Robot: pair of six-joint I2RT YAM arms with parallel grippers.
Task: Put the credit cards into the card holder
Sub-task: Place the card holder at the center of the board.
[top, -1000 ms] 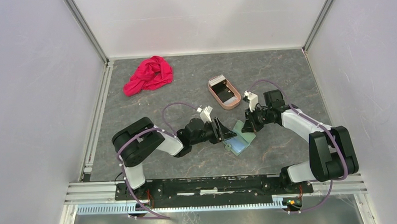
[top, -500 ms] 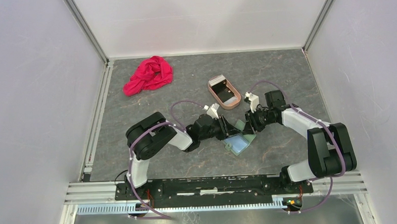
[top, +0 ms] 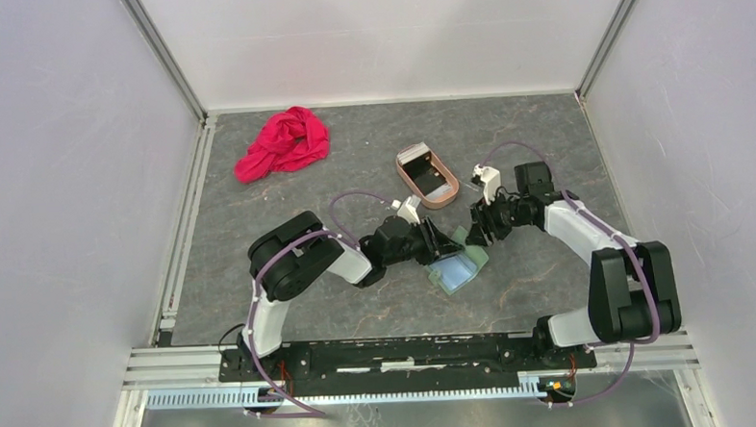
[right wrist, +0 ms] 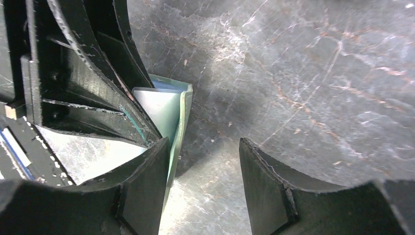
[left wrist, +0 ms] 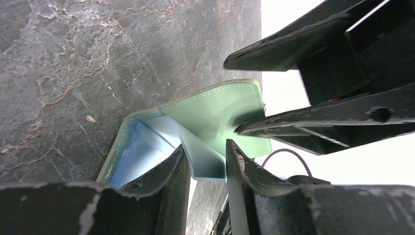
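Heads-up from above: card holder lies open between your left gripper and right gripper, credit cards in the tray behind. Left wrist: left gripper pinches its raised flap. Right wrist: right gripper gapes, holder edge just beside one finger.

The left arm and right arm are alike: bulky, rounded black joint housings linked by smooth white shells. A thin lilac cable runs along each arm and loops free near the wrist, where a small white block sits. The left claw and right claw are matte black, each with two flat fingers braced by open triangular ribs. Close up, the finger edges are chipped and scuffed pale grey, and one finger of the right claw shows a small round hole.
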